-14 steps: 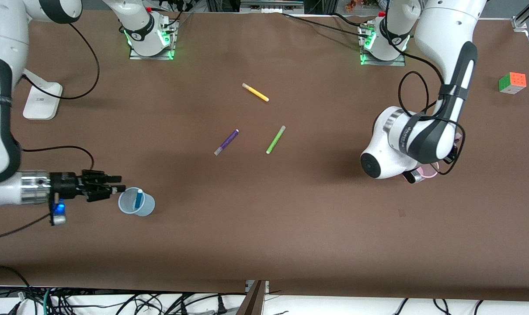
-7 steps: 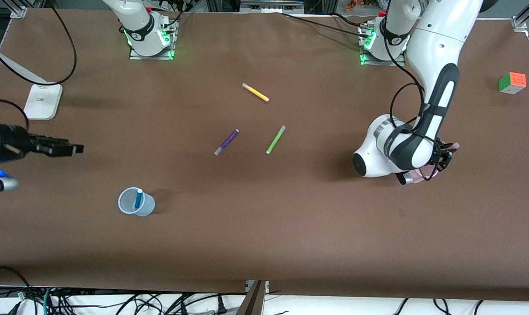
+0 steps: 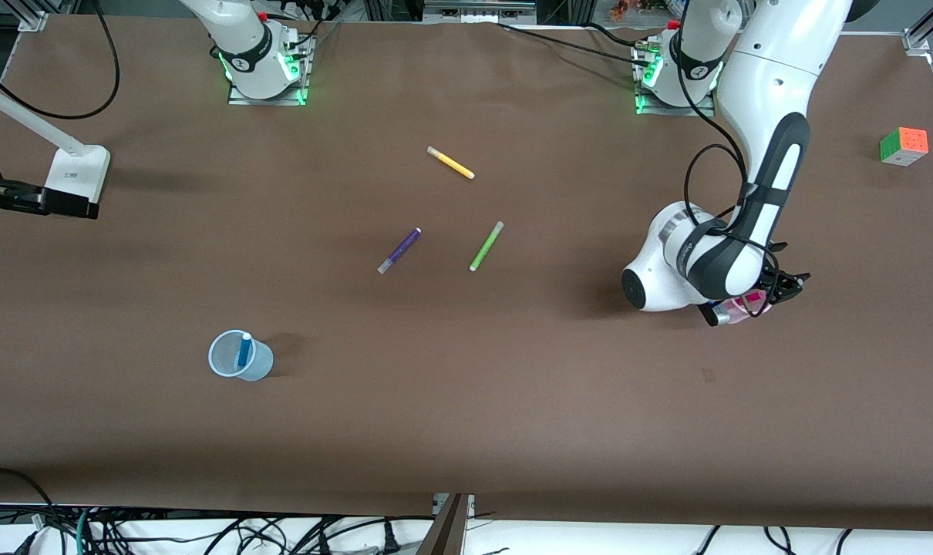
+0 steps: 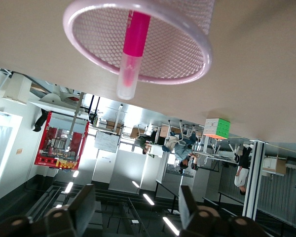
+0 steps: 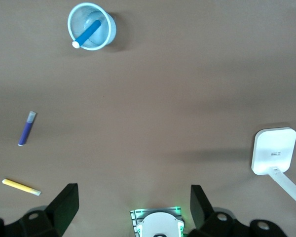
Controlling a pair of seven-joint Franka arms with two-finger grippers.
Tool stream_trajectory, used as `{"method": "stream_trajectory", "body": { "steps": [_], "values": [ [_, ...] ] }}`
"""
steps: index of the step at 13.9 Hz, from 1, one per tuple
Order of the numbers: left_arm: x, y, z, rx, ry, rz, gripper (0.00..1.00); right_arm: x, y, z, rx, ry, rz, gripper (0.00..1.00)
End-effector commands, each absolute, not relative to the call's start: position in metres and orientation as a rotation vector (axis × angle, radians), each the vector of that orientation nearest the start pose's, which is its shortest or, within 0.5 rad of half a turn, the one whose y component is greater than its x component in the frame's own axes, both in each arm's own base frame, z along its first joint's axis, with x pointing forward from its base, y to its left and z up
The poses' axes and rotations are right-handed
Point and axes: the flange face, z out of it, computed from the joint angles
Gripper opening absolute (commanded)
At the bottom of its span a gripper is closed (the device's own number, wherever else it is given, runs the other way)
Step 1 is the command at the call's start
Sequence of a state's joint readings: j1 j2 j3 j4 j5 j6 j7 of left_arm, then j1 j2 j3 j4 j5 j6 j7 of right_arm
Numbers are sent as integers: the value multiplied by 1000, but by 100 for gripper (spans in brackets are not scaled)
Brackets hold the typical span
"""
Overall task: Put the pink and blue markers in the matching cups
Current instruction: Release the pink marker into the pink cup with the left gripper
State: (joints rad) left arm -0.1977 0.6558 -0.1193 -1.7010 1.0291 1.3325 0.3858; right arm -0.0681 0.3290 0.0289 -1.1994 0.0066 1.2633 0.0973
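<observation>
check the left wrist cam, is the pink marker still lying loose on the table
No, the pink marker stands inside the pink cup, its pale cap poking past the rim, and the left claw is open with nothing between its fingers.

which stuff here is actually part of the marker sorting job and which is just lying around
Part of the job:
- blue felt-tip marker in the pale blue ribbed plastic cup
- pink felt-tip marker in the pale pink ribbed plastic cup

Lying about:
- yellow pen
- purple pen
- green pen
- colourful puzzle cube
- white stand base

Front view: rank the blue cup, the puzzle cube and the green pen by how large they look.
1. Blue cup, widest.
2. Puzzle cube.
3. Green pen, thinnest, though about as long as the cube is wide, so 2 and 3 are close.
</observation>
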Motion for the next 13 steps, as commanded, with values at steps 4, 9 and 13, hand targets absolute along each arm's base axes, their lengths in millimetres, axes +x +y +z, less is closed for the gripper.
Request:
{"method": "stream_trajectory", "body": {
  "steps": [4,9,13],
  "values": [
    [578,-64,292,-2100,649,1001,100,575,-26,550,-3136,175,314,100],
    [585,-56,356,-2554,489,950,100,564,-24,542,-3146,77,206,100],
    [595,-56,413,-2867,202,654,100,567,-27,550,-3148,72,165,100]
  ]
}}
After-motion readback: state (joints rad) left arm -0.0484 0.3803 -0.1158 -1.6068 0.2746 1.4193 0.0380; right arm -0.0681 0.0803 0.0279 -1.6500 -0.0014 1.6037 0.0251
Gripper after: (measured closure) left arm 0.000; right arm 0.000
